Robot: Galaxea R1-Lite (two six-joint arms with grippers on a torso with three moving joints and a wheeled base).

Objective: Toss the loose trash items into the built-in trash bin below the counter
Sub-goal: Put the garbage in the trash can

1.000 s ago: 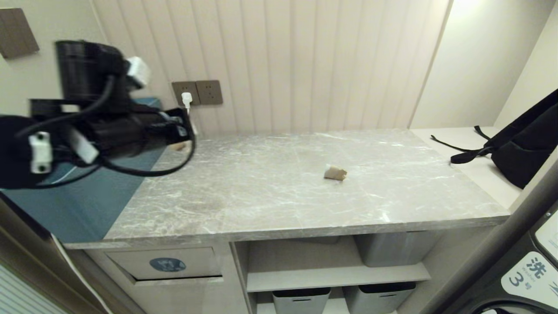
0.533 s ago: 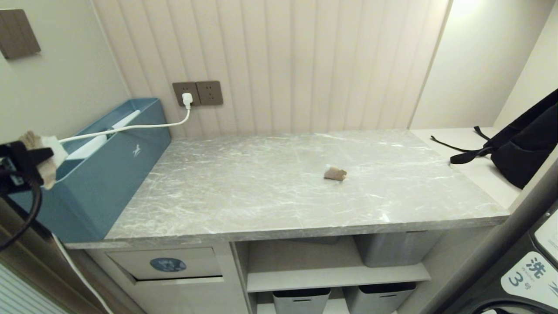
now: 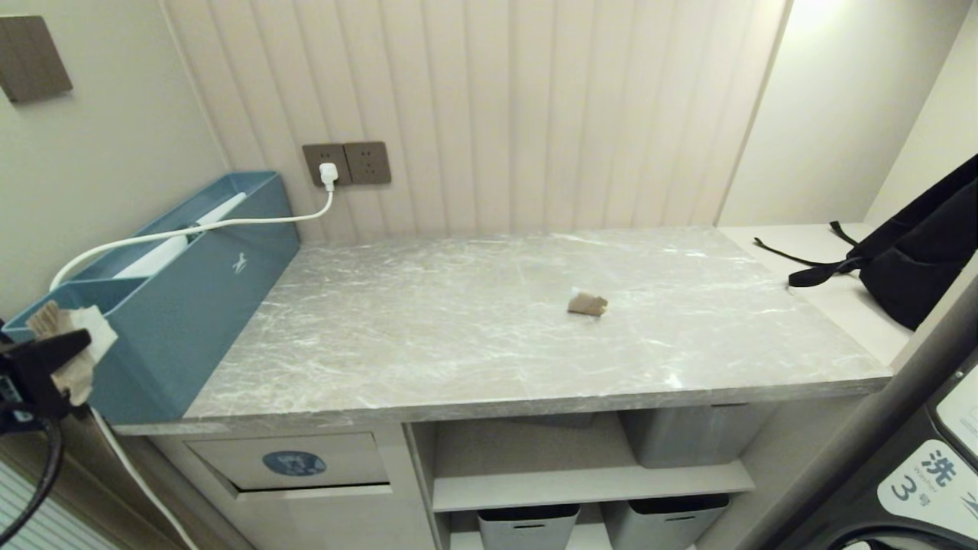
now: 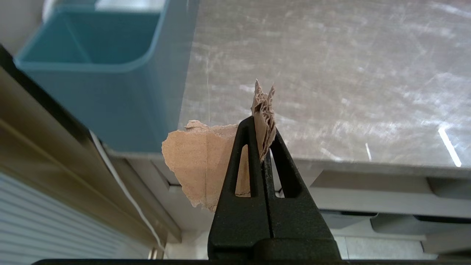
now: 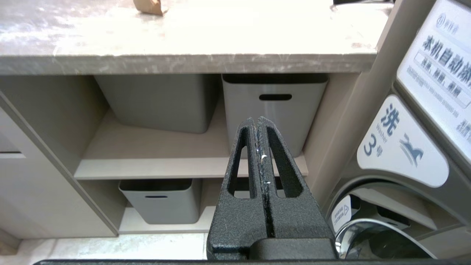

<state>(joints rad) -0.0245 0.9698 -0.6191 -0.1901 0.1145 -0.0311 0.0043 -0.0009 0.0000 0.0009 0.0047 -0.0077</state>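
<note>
My left gripper (image 3: 47, 357) hangs at the far left, in front of the counter's left end and above the built-in trash bin's flap (image 3: 336, 458) with its blue oval sticker. It is shut on a torn tan paper scrap (image 4: 200, 162), which sticks out past the gripper (image 4: 262, 125) and to one side. A beige-brown crumpled wad (image 3: 587, 304) lies in the middle of the marble counter (image 3: 458, 351). My right gripper (image 5: 257, 121) is shut with nothing in it, low in front of the open shelves; the wad (image 5: 149, 6) shows above it.
A teal-blue box (image 3: 191, 305) with a white cable (image 3: 191, 228) stands on the counter's left end. A black backpack (image 3: 917, 260) rests at the right. Grey tubs (image 5: 274, 106) fill the shelves, and a washing machine (image 3: 932, 473) stands at the right.
The left arm has pulled back from over the counter's back left corner to the far left edge, carrying the paper scrap. The wad has not moved.
</note>
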